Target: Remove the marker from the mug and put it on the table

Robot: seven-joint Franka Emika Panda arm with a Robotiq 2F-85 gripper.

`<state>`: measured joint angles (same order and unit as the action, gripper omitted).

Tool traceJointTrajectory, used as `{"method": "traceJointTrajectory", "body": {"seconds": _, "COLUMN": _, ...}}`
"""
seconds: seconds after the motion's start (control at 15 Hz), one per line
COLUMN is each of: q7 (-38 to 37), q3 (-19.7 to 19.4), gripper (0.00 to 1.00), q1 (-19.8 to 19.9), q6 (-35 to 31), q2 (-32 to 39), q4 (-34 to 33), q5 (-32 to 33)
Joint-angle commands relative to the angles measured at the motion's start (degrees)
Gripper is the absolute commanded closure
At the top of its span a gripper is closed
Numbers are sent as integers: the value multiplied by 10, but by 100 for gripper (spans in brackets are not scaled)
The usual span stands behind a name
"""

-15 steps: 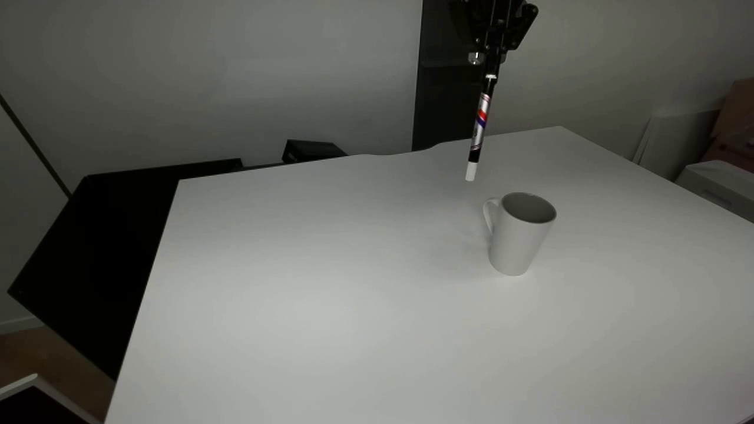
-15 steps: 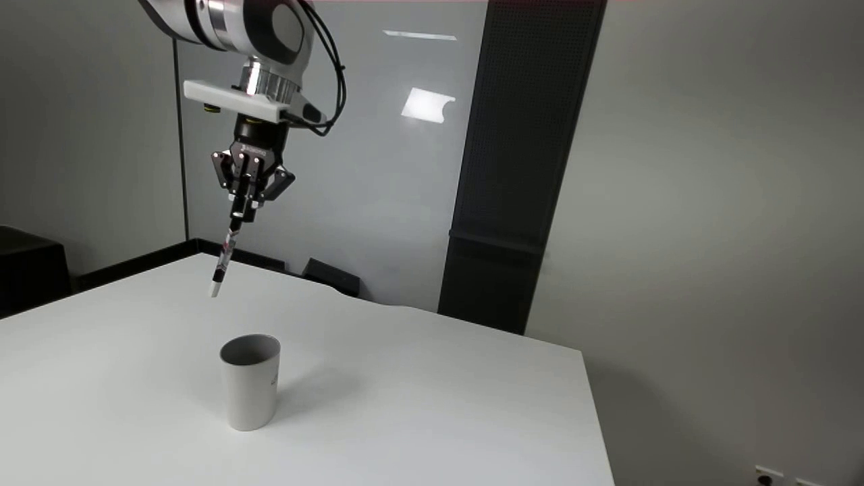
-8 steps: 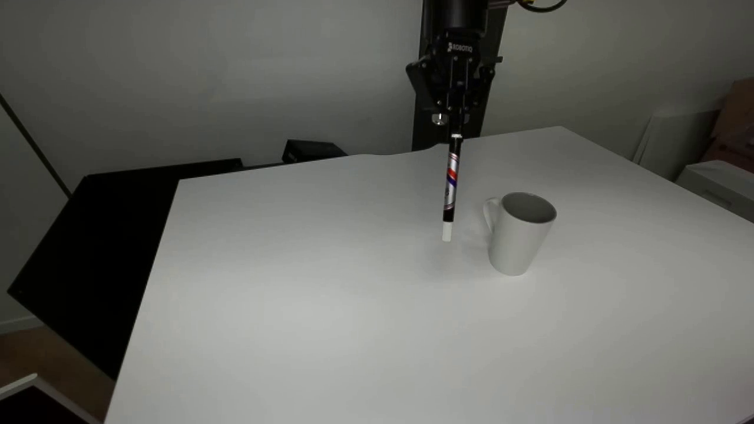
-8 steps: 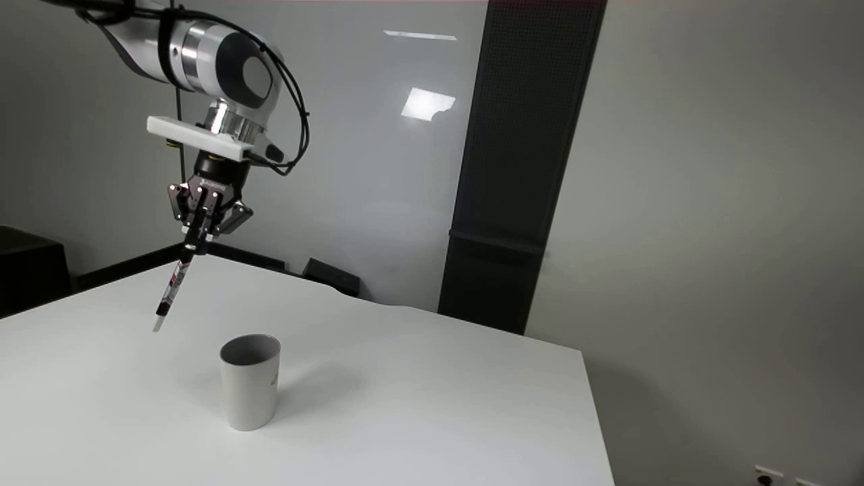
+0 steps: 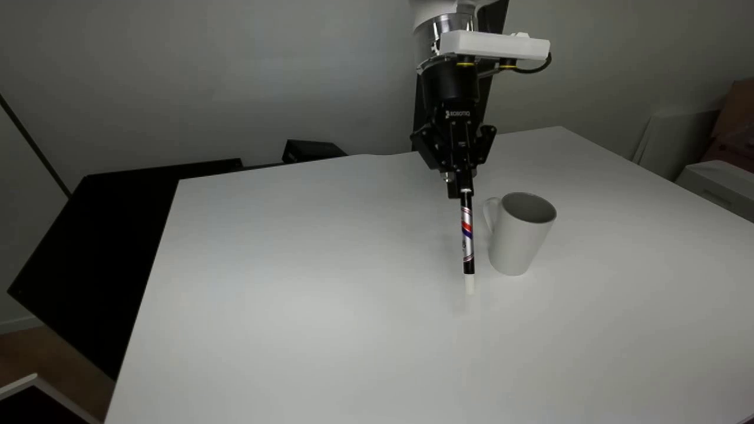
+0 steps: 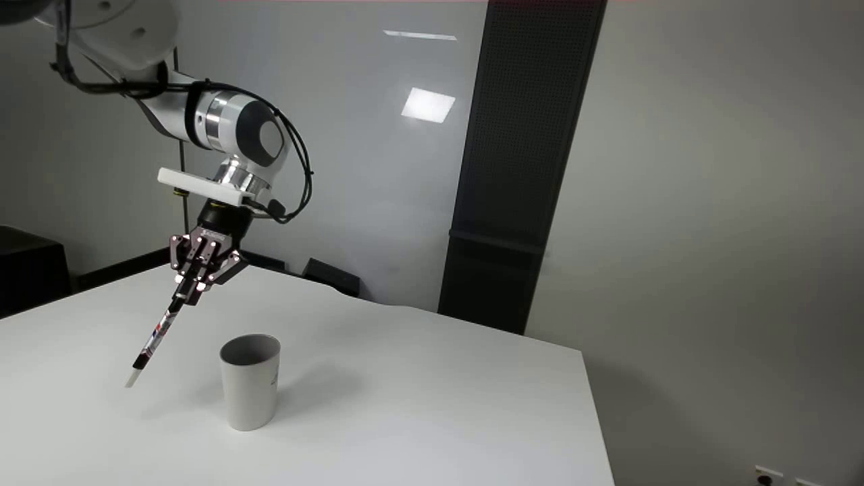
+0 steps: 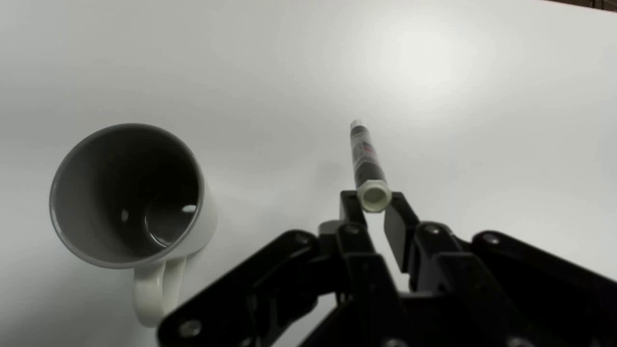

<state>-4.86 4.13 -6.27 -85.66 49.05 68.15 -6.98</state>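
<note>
The marker (image 5: 467,232) is a thin stick with black bands, a silver middle with red and blue stripes, and a white lower end. My gripper (image 5: 462,191) is shut on its upper end, and the marker points down, tilted in an exterior view (image 6: 158,334). Its lower end is close above the table (image 5: 294,306); the exact gap is hard to judge. In the wrist view the marker (image 7: 365,152) sits between the fingertips of the gripper (image 7: 375,197). The white mug (image 5: 518,247) stands upright beside the marker, apart from it. In the wrist view the mug (image 7: 125,193) has nothing visible inside.
The mug's handle (image 5: 489,215) is on the side towards the marker in an exterior view. The table's far edge (image 6: 405,307) runs near a wall with a dark panel (image 6: 513,169). A small black box (image 5: 312,150) is behind the table.
My gripper has come down with the marker held in it, from above and behind the mug to beside it, close to the table. The mug has not moved.
</note>
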Motion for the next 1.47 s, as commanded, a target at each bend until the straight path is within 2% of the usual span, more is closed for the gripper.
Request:
{"method": "traceJointTrajectory", "body": {"seconds": 0.0, "q7": -53, "q3": -6, "gripper": 93, "q1": -2, "q6": 92, "q2": 84, "q4": -119, "q5": -12}}
{"method": "traceJointTrajectory", "body": {"seconds": 0.33, "q7": -88, "q3": -6, "gripper": 93, "q1": 1, "q6": 182, "q2": 150, "q4": -210, "q5": -29}}
{"method": "traceJointTrajectory", "body": {"seconds": 0.47, "q7": -86, "q3": -7, "gripper": 93, "q1": -1, "q6": 192, "q2": 167, "q4": -235, "q5": -27}}
{"method": "traceJointTrajectory", "body": {"seconds": 1.13, "q7": -57, "q3": -5, "gripper": 93, "q1": 0, "q6": 195, "q2": 218, "q4": -322, "q5": -16}}
{"method": "traceJointTrajectory", "body": {"seconds": 1.4, "q7": -47, "q3": -13, "gripper": 93, "q1": -6, "q6": 163, "q2": 224, "q4": -329, "q5": -3}}
